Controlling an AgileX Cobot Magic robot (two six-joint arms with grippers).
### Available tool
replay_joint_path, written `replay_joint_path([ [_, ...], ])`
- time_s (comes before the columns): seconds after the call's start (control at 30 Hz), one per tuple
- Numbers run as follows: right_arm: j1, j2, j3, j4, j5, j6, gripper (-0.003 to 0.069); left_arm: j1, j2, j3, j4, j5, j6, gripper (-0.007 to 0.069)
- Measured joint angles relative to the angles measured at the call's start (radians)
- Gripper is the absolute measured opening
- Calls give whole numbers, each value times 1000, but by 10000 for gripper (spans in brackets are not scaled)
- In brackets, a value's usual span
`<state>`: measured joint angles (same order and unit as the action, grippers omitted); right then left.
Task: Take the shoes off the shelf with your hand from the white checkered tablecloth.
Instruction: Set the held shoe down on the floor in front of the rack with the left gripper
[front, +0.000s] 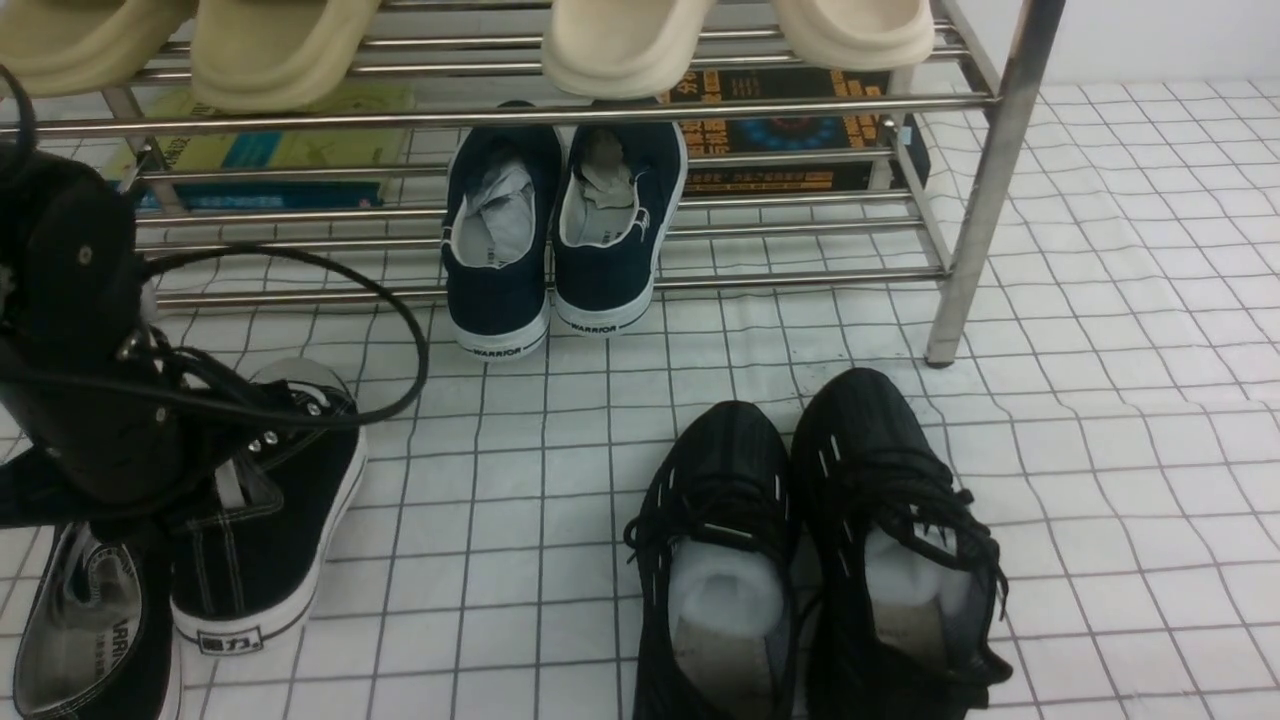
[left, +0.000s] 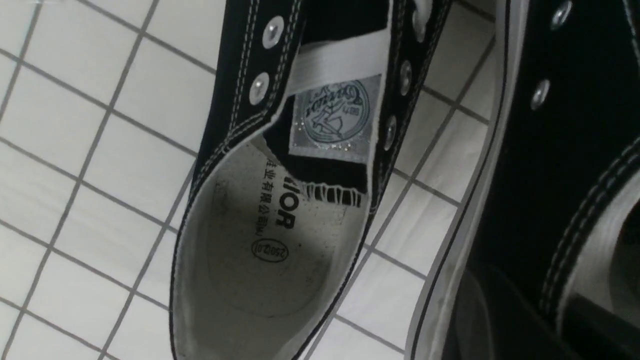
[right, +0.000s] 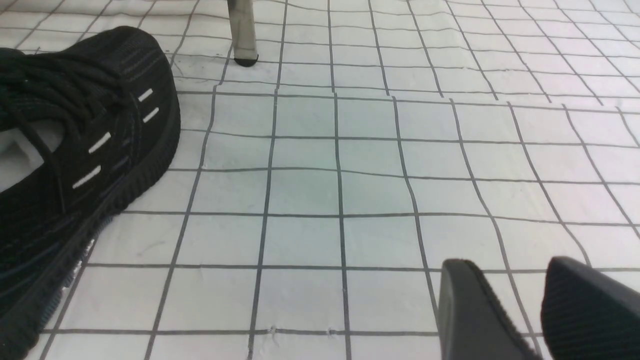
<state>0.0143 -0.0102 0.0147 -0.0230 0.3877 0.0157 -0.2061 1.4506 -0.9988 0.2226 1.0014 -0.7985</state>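
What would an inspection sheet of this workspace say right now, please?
Surface: white checkered tablecloth, slightly wrinkled.
Job's things: black canvas sneakers with white soles on the cloth, off the shiny steel-tube shelf.
Clutter: navy slip-ons on the lower tier; black mesh sneakers on the cloth; beige slippers on top.
Grippers: left claw shut, holding one canvas sneaker; right claw open, empty.
Cables: black cable loops over one canvas sneaker.
Surroundings: white wall behind.

Pale room edge
A plain white wall (front: 1170, 35) stands at the far right, under soft, even light.
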Motion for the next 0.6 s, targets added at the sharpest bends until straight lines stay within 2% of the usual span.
replay_joint_path([
  [0.17, 0, 0, 0, 0, 0, 2, 239, 0, 21, 20, 2, -19, -39, 21],
  [0.6, 0, 0, 0, 1, 0, 2, 239, 0, 46, 39, 30, -17, -41, 24],
])
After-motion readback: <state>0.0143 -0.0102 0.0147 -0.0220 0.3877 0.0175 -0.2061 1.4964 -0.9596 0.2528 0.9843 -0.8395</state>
